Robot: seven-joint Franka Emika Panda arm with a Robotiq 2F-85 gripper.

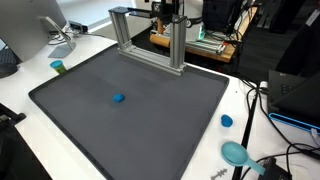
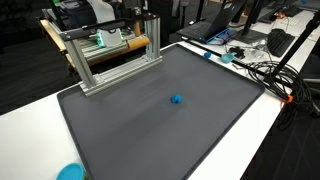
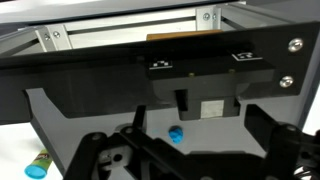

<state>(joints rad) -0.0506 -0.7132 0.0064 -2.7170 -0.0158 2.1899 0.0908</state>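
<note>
Blue piece (image 1: 119, 98) on mat (image 1: 150, 125), end effector (image 3: 185, 150) raised by aluminium frame (image 1: 150, 45), fingers apart.

The mat (image 1: 150, 110) looks matt and rubbery, the frame (image 1: 179, 48) brushed aluminium, the blue piece (image 1: 119, 98) lumpy modelling dough, the worktop (image 1: 25, 85) smooth white laminate

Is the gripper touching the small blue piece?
No, the small blue piece lies alone in the middle of the dark mat with nothing touching it.
</note>
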